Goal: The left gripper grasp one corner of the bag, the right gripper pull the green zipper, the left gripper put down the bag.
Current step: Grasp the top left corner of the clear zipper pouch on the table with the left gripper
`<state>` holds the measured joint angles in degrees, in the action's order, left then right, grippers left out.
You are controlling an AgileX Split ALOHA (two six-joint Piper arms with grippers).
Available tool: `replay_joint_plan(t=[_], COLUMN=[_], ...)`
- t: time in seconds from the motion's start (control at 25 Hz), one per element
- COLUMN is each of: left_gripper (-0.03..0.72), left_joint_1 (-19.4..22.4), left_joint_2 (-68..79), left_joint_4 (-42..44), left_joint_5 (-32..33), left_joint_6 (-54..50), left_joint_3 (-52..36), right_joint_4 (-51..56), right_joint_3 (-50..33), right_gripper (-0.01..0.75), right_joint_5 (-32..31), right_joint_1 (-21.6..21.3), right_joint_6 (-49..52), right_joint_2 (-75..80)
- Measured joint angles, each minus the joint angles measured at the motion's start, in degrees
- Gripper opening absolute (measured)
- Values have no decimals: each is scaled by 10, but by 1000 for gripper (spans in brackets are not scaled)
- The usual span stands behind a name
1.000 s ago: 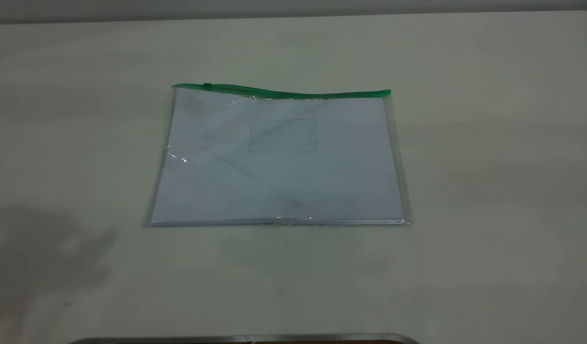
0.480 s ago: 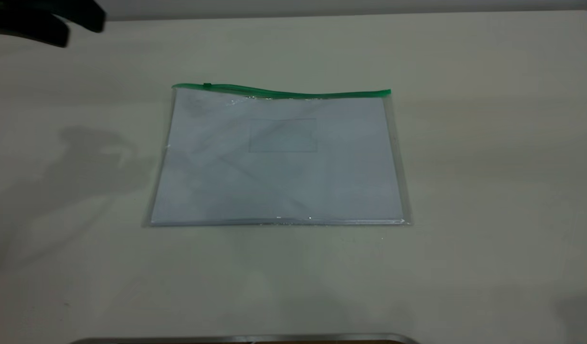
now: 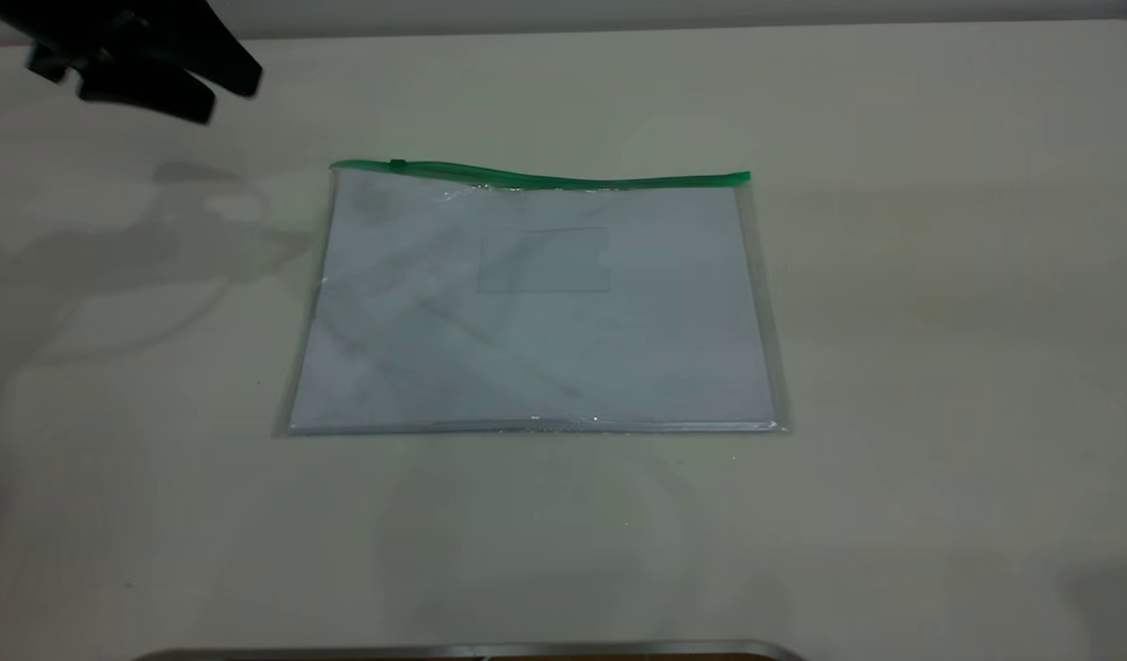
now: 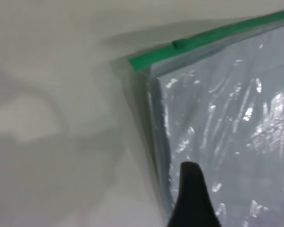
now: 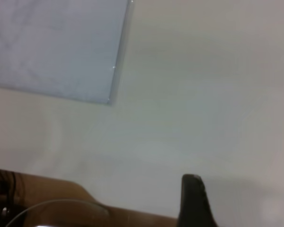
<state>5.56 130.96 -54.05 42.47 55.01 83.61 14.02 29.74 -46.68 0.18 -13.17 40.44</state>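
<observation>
The bag (image 3: 536,312) lies flat on the table, clear plastic with white paper inside. The green zipper (image 3: 563,179) runs along its far edge, with the slider tab (image 3: 397,165) near the left end. My left gripper (image 3: 226,99) is open and empty. It hovers at the far left, up and to the left of the bag's green corner (image 3: 336,170). The left wrist view shows that corner (image 4: 135,64), the zipper (image 4: 213,40) and one black finger (image 4: 191,189) over the bag. My right gripper shows only in the right wrist view, off a plain corner of the bag (image 5: 57,42).
A metal-edged rim (image 3: 472,650) lies at the table's near edge. The right wrist view shows a brown surface (image 5: 47,198) beyond the table edge. The left arm's shadow (image 3: 141,257) falls on the table left of the bag.
My left gripper has come into view at the far left and moved right and down toward the bag's green corner. Its shadow has shifted toward the bag. The bag has not moved.
</observation>
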Motion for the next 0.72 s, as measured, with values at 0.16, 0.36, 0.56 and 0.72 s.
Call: replay_joint_plan(t=[0.16, 0.36, 0.56, 0.72], left_gripper=[590, 590, 590, 590], left_joint_1=[0, -5, -18, -29], left_joint_2=[59, 115, 145, 165], left_joint_4=[-1, -34, -92, -136], left_joint_5=[0, 1, -6, -19], left_joint_6=[15, 78, 145, 187], left_joint_3=[34, 59, 61, 64], right_joint_4=[-1, -1, -1, -1], right_joint_3=[0, 0, 0, 0], right_gripper=[557, 557, 557, 557], right_joint_5=[19, 29, 37, 40], right_joint_1=[0, 0, 0, 0], right_joint_6=[-3, -6, -8, -10], right_joint_2=[0, 0, 0, 0])
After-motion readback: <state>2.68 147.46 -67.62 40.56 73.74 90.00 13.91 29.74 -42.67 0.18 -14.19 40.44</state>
